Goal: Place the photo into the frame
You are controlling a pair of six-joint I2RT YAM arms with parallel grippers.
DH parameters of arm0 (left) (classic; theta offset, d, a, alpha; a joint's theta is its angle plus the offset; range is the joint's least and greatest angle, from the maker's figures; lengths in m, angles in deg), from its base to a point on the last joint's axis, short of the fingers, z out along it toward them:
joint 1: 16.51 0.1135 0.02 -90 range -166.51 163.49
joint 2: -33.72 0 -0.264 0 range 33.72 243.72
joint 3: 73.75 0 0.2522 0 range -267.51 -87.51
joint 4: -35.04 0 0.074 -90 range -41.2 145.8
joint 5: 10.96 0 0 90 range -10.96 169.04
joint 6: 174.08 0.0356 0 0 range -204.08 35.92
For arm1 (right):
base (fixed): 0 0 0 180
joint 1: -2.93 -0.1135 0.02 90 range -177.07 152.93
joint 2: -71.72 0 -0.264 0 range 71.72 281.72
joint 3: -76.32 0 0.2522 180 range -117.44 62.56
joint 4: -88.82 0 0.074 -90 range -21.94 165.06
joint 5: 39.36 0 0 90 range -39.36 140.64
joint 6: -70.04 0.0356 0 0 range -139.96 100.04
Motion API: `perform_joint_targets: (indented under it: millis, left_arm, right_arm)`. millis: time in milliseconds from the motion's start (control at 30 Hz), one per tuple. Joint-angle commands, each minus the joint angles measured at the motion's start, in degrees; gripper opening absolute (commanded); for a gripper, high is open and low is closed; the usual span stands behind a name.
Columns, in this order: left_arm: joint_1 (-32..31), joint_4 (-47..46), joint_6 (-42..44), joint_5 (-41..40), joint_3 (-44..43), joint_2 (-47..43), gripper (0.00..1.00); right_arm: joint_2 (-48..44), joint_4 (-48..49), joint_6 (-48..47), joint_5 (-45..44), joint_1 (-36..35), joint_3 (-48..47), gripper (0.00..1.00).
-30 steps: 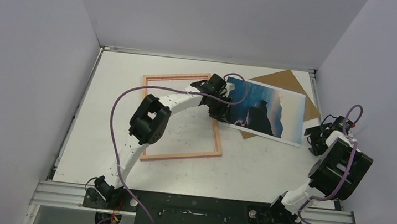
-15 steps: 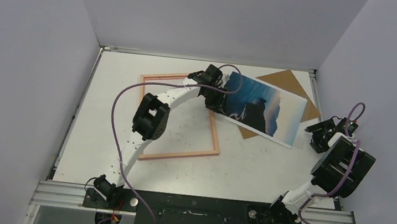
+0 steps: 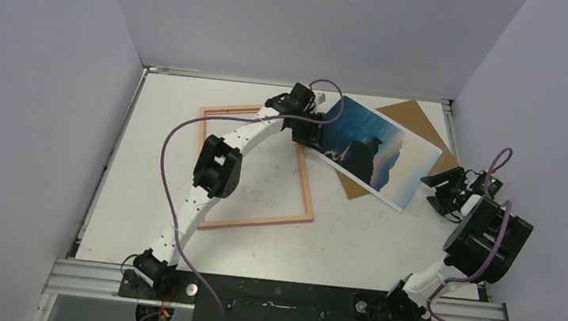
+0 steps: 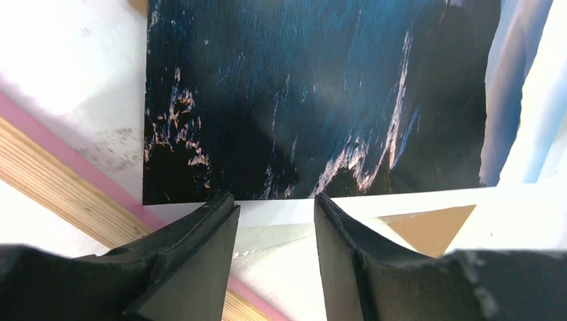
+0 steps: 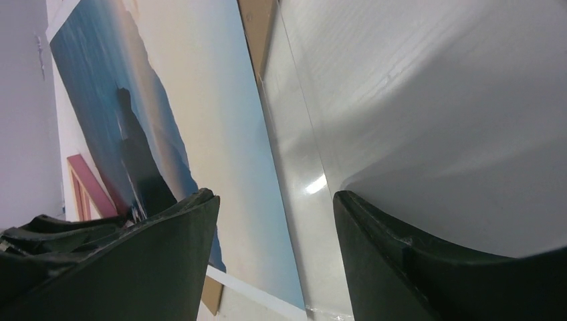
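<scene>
At the tips of the parted left jaws, white border of the photo (not pinched between them); near the wide-open right jaws, its opposite edge.

Glossy photo, pale grainy wood frame, matt brown board

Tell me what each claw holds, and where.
Left claw: open, tips at the photo's white border, no clear pinch. Right claw: open, holding nothing.
</scene>
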Motion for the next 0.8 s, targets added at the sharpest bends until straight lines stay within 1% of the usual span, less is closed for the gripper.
perform_joint_targets:
  millis: [0,167,367,500,567,633,700,767]
  left_arm:
    - [1.25,-0.28,2.75,-8.26,2.31,7.09,0.48]
    - [1.24,-3.18,3.24,-7.56,1.7,7.38,0.52]
    - [1.16,-3.52,3.44,-5.85,1.41,6.75,0.53]
    - [1.16,-2.99,3.95,-5.85,1.96,5.81,0.53]
    - [1.15,-2.07,4.42,-5.72,1.39,5.2,0.54]
    - [1.09,-1.16,4.77,-5.52,0.67,4.14,0.55]
    - [1.07,-0.9,4.9,-4.93,0.56,2.54,0.57]
    - [0.94,-0.89,4.94,-3.72,0.55,0.77,0.6]
  right_arm:
    - [-1.46,-3.71,2.87,3.41,-1.75,6.04,0.66]
    - [-8.79,-7.3,3.87,2.65,-6.82,9.51,0.67]
    - [-19.93,-10.56,6.28,2.93,-7.11,15.4,0.67]
    - [-25.55,-17.39,4.79,-1.27,-7.12,17.09,0.68]
    - [-27.52,-25.06,3.81,-7.57,-7.27,16.23,0.69]
    - [-29.77,-30.03,3.16,-11.8,-7.33,15.31,0.69]
    - [-31.55,-32.59,3.03,-12.59,-7.4,14.95,0.69]
    - [-31.24,-33.17,3.12,-10.25,-7.49,15.5,0.68]
